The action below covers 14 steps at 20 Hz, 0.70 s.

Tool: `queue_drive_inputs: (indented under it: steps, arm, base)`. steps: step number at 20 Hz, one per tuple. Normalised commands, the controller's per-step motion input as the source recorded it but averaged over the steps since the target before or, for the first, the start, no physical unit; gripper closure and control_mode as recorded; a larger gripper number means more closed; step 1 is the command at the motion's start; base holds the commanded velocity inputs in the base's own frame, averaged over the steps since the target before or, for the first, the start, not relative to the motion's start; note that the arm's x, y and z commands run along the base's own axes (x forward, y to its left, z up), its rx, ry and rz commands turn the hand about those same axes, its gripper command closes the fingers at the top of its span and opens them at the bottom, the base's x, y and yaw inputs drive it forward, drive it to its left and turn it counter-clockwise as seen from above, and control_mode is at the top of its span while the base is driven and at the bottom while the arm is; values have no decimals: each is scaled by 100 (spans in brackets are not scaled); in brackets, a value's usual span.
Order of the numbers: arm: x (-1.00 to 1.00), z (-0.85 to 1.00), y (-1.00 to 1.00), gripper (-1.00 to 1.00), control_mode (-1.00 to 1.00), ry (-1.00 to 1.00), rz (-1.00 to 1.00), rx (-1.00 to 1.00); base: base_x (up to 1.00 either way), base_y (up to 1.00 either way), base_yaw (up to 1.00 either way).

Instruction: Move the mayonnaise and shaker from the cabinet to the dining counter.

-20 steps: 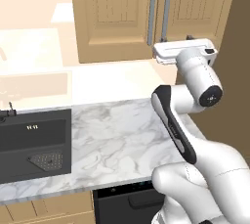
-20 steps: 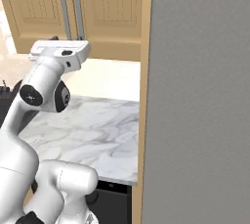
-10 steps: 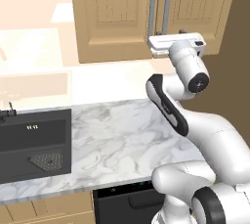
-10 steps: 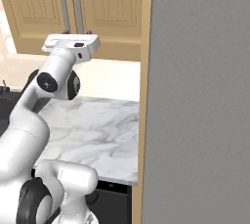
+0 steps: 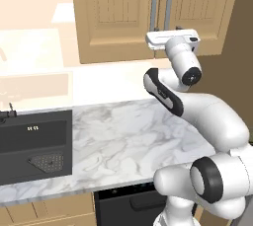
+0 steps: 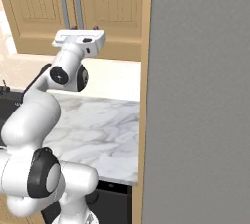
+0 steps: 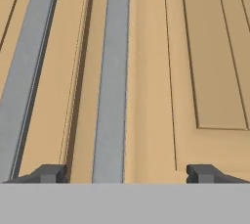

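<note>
The light-wood cabinet [image 5: 123, 13] has both panelled doors shut, so the mayonnaise and the shaker are hidden. My gripper [image 5: 170, 28] is raised to the lower ends of the two grey bar handles [image 5: 168, 3], also seen from the right side [image 6: 80, 28]. In the hand view the gripper [image 7: 127, 173] is open, close to the door [image 7: 210, 47]. One bar handle [image 7: 113, 71] runs between its fingertips [image 7: 49, 173], and the other handle [image 7: 27, 71] lies outside them. Nothing is held. The dining counter is out of view.
Below the cabinet lies a narrower marble top [image 5: 123, 141] with a black sink [image 5: 34, 141] at its left. A dark appliance front [image 5: 123, 200] sits under it. A tall grey panel [image 6: 200, 96] walls off the right side.
The hand has swung left and up towards the cabinet doors, ending at the bar handles. The jaws have stayed open.
</note>
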Motion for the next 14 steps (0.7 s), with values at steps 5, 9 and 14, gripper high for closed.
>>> queue_drive_inputs:
  steps: [5,9,14]
  arm:
    - [63,0,0,-100,-100,0,0,0]
    - [59,0,-6,100,-100,0,0,0]
    - [40,2,-19,100,-100,0,-3,0]
  base:
    - [0,0,0]
    - [0,0,0]
    - [0,0,0]
